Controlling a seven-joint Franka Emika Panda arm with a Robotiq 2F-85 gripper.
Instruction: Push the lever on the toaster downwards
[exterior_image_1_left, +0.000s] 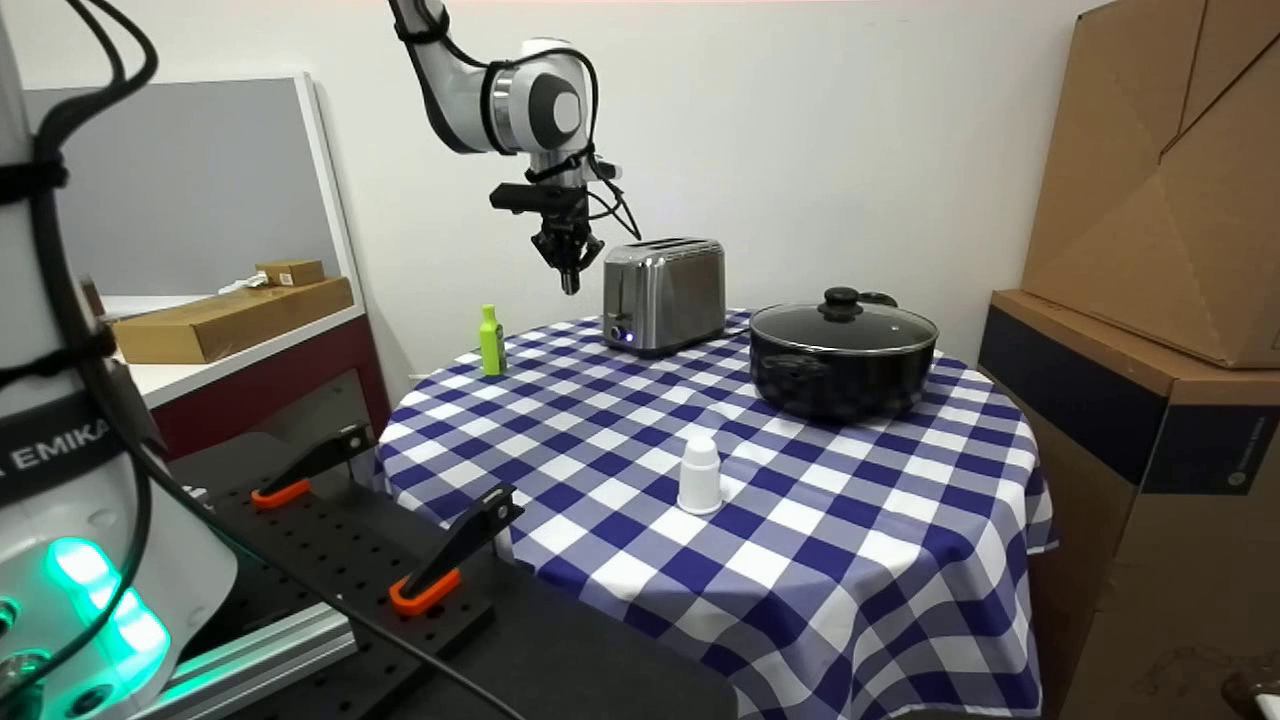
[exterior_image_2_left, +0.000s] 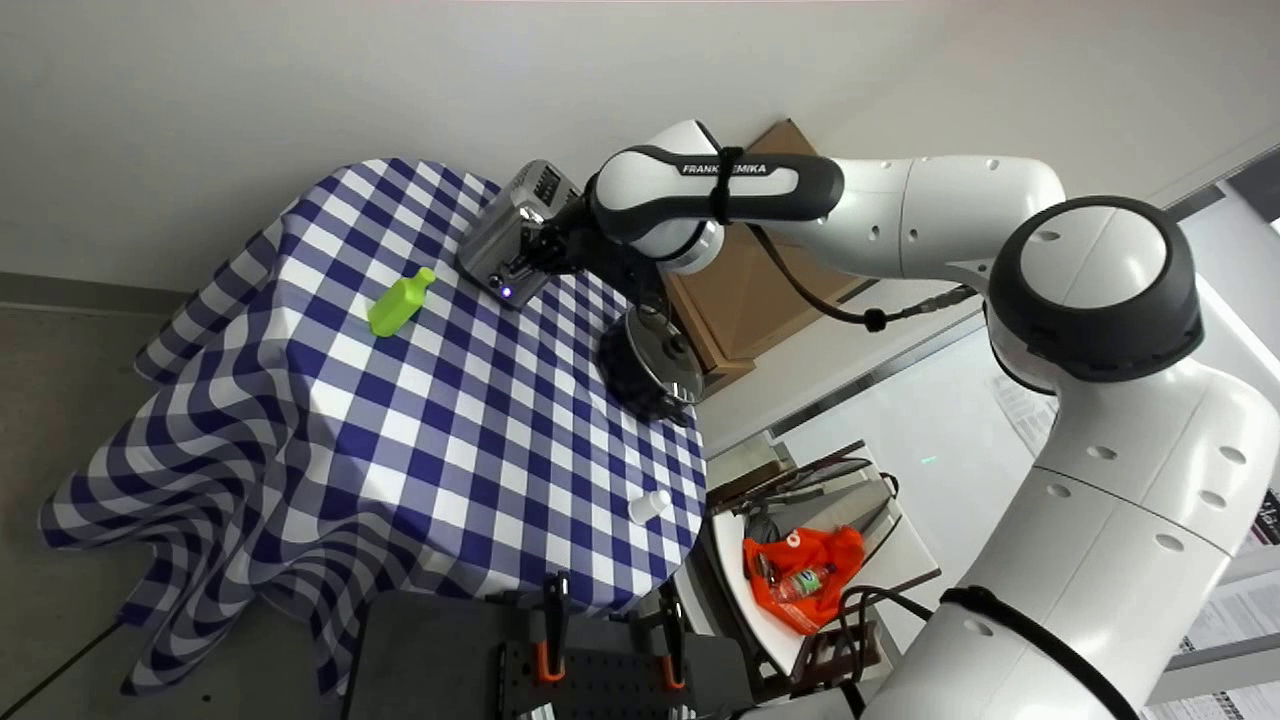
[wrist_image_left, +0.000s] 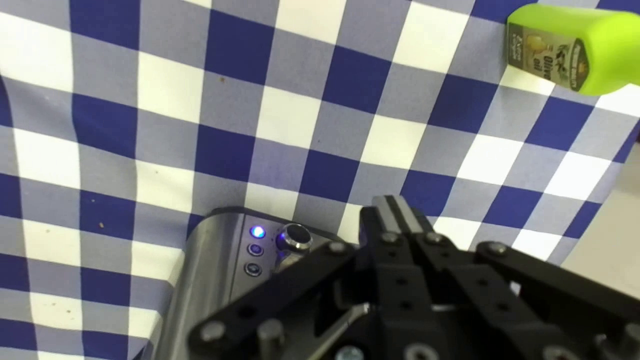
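Note:
A silver toaster (exterior_image_1_left: 680, 295) stands on the checked tablecloth near the table's far edge. It also shows in an exterior view (exterior_image_2_left: 492, 235) and at the bottom of the wrist view (wrist_image_left: 202, 290). Its control end has a knob (wrist_image_left: 295, 237) and a lit blue button (wrist_image_left: 257, 231). The lever is too small to make out in the exterior views and is not clearly visible behind the fingers in the wrist view. My gripper (exterior_image_1_left: 570, 285) is in the air beside that end, pointing down, its tips (wrist_image_left: 395, 205) together with nothing between them. It overlaps the toaster in an exterior view (exterior_image_2_left: 518, 268).
A green olive oil bottle (exterior_image_1_left: 491, 342) stands near the toaster, also in the wrist view (wrist_image_left: 575, 47). A black lidded pot (exterior_image_1_left: 840, 370) stands on the toaster's other side. A white bottle-like item (exterior_image_1_left: 700, 480) stands nearer the table's front. A wall is behind.

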